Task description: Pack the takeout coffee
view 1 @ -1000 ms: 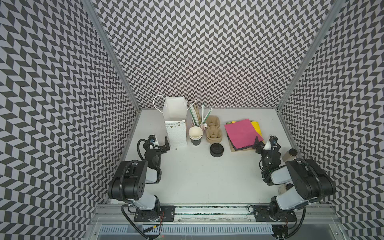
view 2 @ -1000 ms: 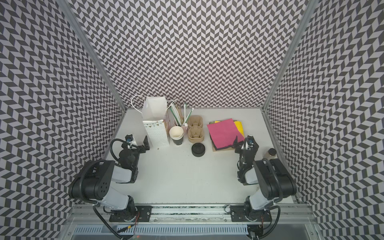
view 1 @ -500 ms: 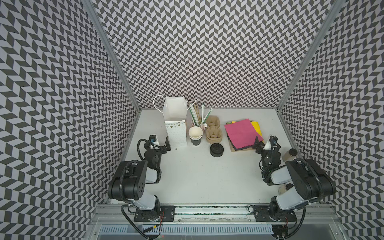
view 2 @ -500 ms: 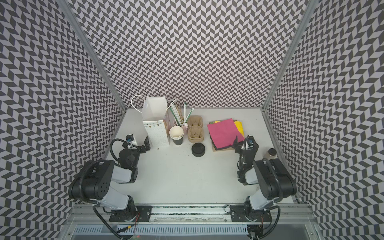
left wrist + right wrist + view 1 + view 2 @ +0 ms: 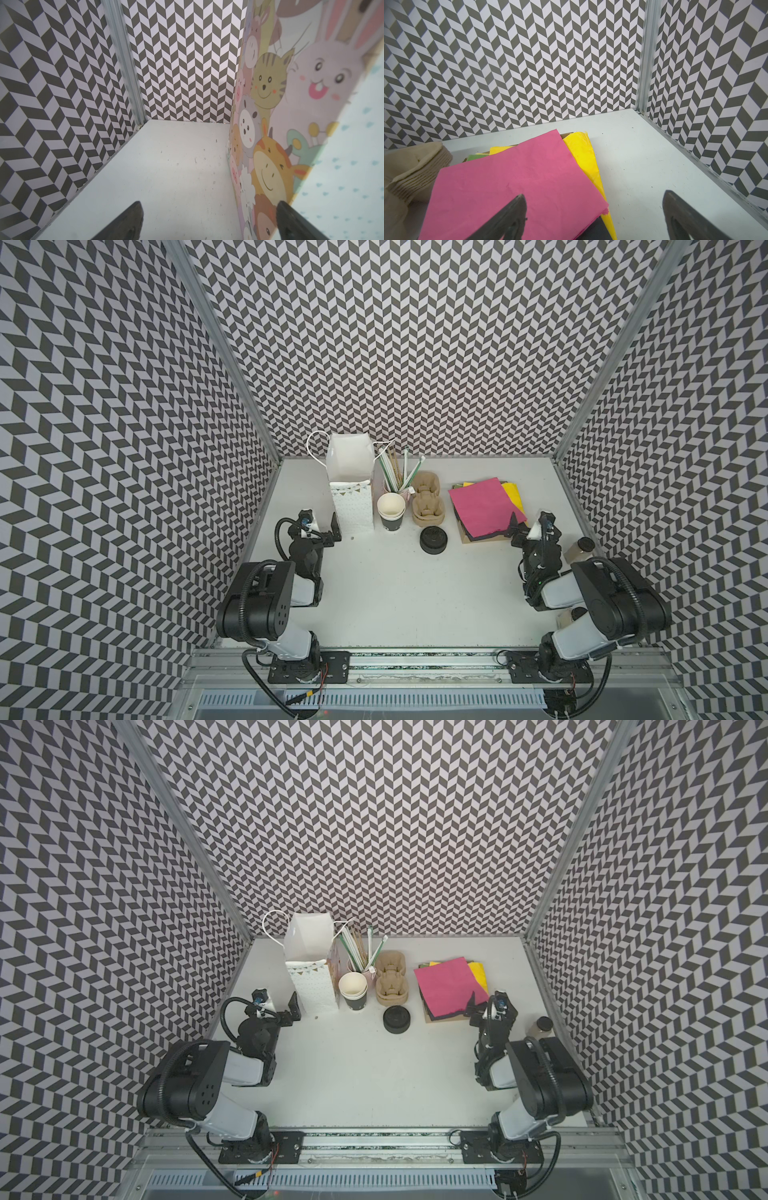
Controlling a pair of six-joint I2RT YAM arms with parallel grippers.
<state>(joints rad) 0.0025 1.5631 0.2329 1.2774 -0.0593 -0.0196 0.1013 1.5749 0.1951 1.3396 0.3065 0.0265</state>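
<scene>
No takeout coffee with a lid shows in any view. A stack of open dark paper cups (image 5: pixel 390 510) (image 5: pixel 354 990) with cream insides stands beside a white paper bag (image 5: pixel 351 489) (image 5: pixel 311 969). A black round lid stack (image 5: pixel 433 540) (image 5: pixel 397 1020) lies in front of them. My left gripper (image 5: pixel 324 533) (image 5: pixel 284 1013) (image 5: pixel 209 205) is open and empty, low at the bag's cartoon-printed side (image 5: pixel 270 104), one finger close to the bag's corner. My right gripper (image 5: pixel 530 526) (image 5: pixel 490 1006) (image 5: pixel 593 195) is open and empty over the near corner of a pink napkin (image 5: pixel 519 182).
Straws stand in a cup (image 5: pixel 395 472) behind the open cups. Pulp cup carriers (image 5: pixel 426 502) (image 5: pixel 411 166) sit next to them. The napkin pile (image 5: pixel 482 506), pink over yellow and dark sheets, lies right of centre. A tan bottle with a black cap (image 5: pixel 579 549) stands by the right wall.
</scene>
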